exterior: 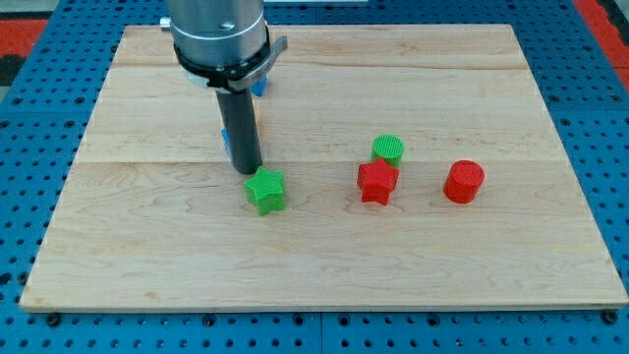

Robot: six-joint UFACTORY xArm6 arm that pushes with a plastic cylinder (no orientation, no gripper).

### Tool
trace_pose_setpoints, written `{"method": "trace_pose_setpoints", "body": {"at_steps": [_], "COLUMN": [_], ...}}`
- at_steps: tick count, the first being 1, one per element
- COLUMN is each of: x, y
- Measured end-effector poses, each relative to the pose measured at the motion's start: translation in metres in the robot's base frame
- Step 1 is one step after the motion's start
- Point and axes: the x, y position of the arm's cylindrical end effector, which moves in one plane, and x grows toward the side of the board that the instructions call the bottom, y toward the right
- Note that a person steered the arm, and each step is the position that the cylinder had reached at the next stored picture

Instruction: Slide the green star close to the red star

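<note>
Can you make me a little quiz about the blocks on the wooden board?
1. True or false: the green star touches the red star.
2. Which block sits right behind the red star? A the green cylinder B the red cylinder
3. My tip is just above and left of the green ____.

Key: 1 false, a gap lies between them; 2 A; 3 star.

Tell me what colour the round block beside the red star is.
Green. The green round block sits just above the red star in the camera view.
</note>
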Motion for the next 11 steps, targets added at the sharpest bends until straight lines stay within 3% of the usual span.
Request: {"method": "trace_pose_setpoints", "body": {"at_steps": [1, 2, 4, 5, 6, 9, 10, 11], "x": [0.021, 0.012, -0.003, 0.011, 0.056, 0.042, 0.130, 0.138], "y": [-0.010, -0.045, -0.042, -0.054, -0.054, 0.047, 0.070, 0.208]}}
